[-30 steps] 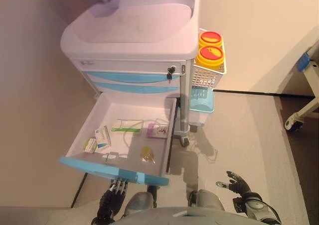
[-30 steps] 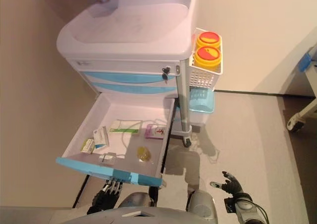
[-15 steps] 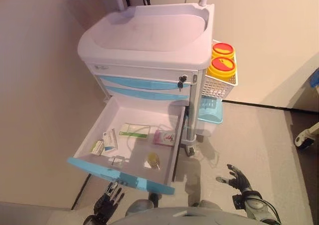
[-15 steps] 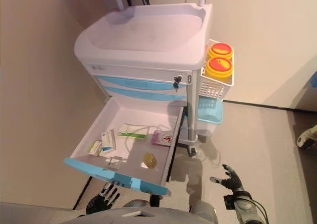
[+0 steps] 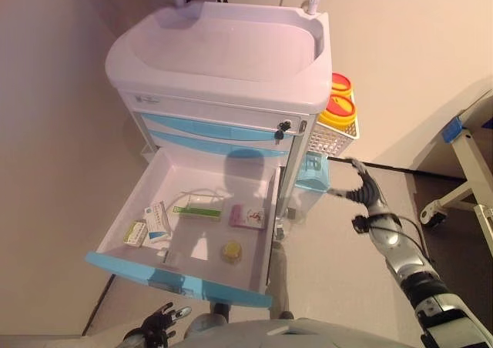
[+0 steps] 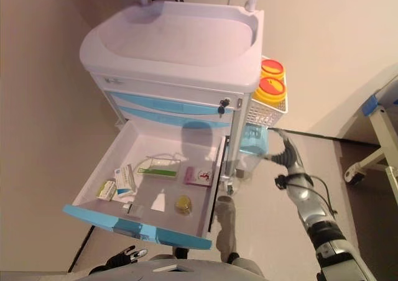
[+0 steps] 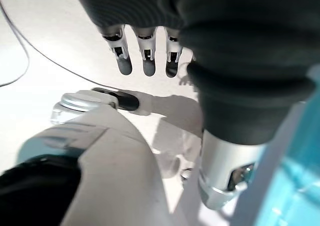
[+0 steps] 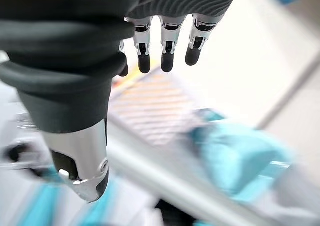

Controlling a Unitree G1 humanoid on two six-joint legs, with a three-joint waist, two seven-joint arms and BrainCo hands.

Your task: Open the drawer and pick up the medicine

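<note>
Standing wide open at lower centre-left of the frame, the drawer [image 5: 259,203] is the bottom one of a white cart [image 5: 223,48] with pale-blue fronts. Medicine lies on its floor: a green-and-white box [image 5: 195,209], a pink packet [image 5: 246,216], a yellowish round item [image 5: 231,250], small boxes [image 5: 150,223] at left. Right hand [image 5: 362,185] hangs right of centre, fingers relaxed and spread, empty, near the light-blue bin [image 5: 314,171] and beside the white side basket [image 5: 326,138] holding yellow containers [image 5: 338,115]. Left hand [image 5: 156,327] at bottom edge, below the drawer front, fingers loose, holding nothing.
</note>
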